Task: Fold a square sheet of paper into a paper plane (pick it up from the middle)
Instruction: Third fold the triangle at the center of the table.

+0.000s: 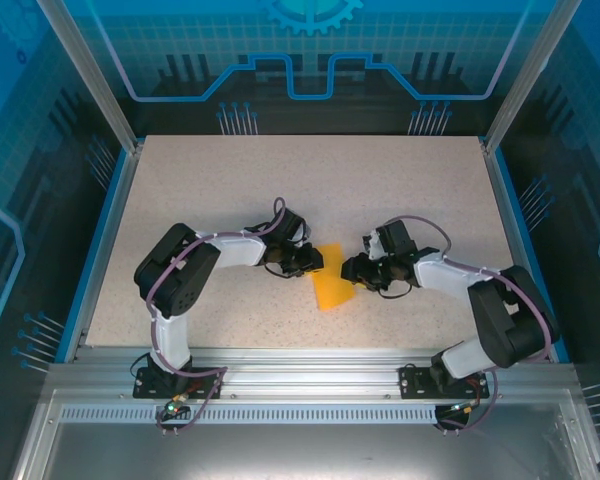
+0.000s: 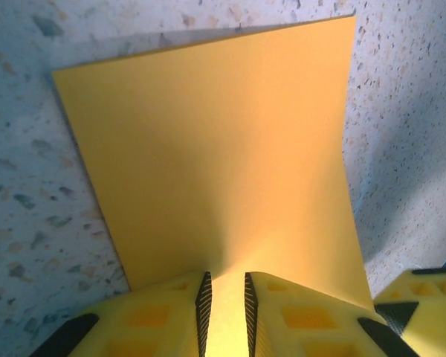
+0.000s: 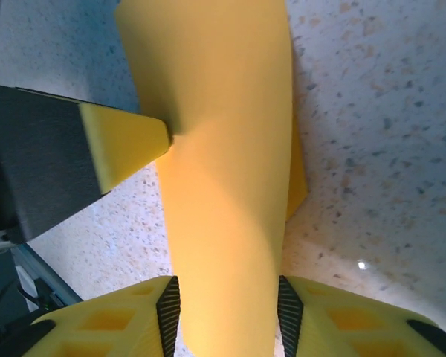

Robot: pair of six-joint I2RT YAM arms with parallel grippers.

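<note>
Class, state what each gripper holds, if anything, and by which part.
The left gripper straddles the square sheet of paper at one edge, not gripping it yet; the right gripper straddles it, grip unclear.

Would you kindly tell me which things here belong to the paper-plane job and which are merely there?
Belong to the job: square sheet of paper, left gripper, right gripper.
Merely there: speckled table, aluminium rail at the near edge.
</note>
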